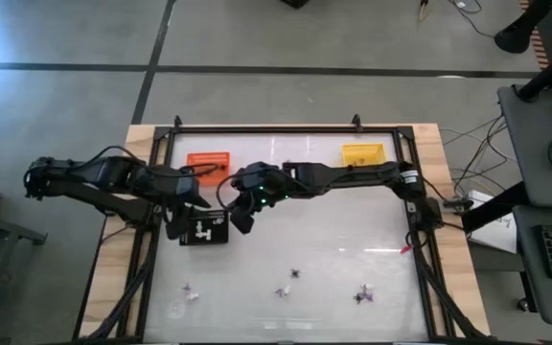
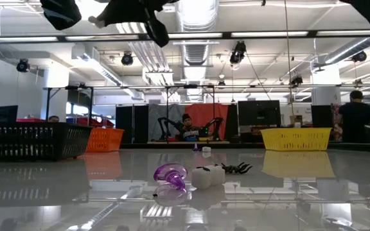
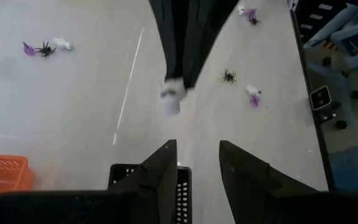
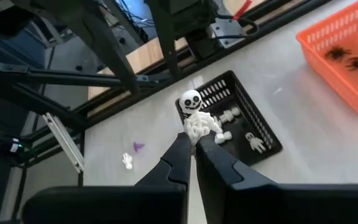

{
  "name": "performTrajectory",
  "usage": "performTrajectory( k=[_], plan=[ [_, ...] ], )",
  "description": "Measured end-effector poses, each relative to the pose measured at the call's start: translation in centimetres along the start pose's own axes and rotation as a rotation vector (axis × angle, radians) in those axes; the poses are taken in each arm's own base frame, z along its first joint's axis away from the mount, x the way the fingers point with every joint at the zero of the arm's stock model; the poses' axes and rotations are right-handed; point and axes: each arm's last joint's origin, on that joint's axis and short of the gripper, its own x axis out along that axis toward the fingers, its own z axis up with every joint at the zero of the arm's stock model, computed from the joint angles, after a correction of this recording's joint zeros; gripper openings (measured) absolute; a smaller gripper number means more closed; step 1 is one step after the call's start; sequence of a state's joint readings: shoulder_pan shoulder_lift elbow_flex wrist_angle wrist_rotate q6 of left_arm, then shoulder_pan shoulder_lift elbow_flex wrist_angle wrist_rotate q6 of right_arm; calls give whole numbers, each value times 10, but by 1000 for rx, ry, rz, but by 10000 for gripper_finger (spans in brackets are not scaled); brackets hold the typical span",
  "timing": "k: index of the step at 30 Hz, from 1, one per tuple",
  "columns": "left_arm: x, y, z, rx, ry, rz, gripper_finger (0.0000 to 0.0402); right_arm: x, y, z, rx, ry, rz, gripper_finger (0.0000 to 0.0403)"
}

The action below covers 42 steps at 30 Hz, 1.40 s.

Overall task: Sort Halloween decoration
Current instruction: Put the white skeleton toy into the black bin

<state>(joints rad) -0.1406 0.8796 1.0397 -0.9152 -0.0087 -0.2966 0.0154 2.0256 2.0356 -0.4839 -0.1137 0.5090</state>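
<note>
My right gripper (image 4: 193, 142) is shut on a small white skeleton (image 4: 196, 119), a Halloween decoration, above the black tray (image 4: 263, 134), which holds more white skeleton figures (image 4: 253, 142). In the high view this gripper (image 1: 241, 218) sits at the tray's right side (image 1: 220, 230). My left gripper (image 3: 197, 168) hangs open and holds nothing over the tray's left end (image 1: 175, 228). Two black spiders (image 4: 347, 57) lie in the orange tray (image 4: 328, 62). Loose trinkets, purple (image 2: 170, 174), white (image 2: 209, 176) and a black spider (image 2: 236, 168), lie on the near part of the table. My right gripper pinches the skeleton's lower end (image 4: 197, 134) between its two fingertips. The fingers slant downward, coming from the table's right side. The skull (image 4: 191, 99) and ribs stick out beyond the tips, and the figure is lifted clear over the black tray.
A yellow tray (image 1: 364, 153) stands at the far right and the orange tray (image 1: 209, 163) at the far left. A black frame (image 1: 286, 129) runs around the table. Several trinkets (image 1: 362, 294) lie scattered along the near edge.
</note>
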Motion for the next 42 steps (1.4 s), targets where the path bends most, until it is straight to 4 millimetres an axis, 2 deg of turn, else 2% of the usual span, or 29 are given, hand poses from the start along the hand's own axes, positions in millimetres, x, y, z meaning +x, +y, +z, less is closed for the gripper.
performTrajectory(
  k=[3, 10, 15, 26, 37, 42],
  plan=[
    [1, 0, 0, 0, 5, -7, 117, 6, -1, 0, 1, 5, -2, 10],
    [1, 2, -1, 26, 4, 55, 154, 6, 1, 1, -4, 10, 24, 10],
    [3, 3, -5, 24, 51, 74, 164, 7, -1, -1, -6, 18, 19, 10],
    [2, 4, -7, 22, 61, 83, 151, 60, -22, -27, -4, 78, -10, 10],
    [1, 4, -8, 22, 76, 87, 135, 103, -41, -53, 11, 125, 19, 10],
    [1, 5, -8, 22, 76, 87, 131, 117, -49, -64, 15, 149, 8, 10]
  ],
)
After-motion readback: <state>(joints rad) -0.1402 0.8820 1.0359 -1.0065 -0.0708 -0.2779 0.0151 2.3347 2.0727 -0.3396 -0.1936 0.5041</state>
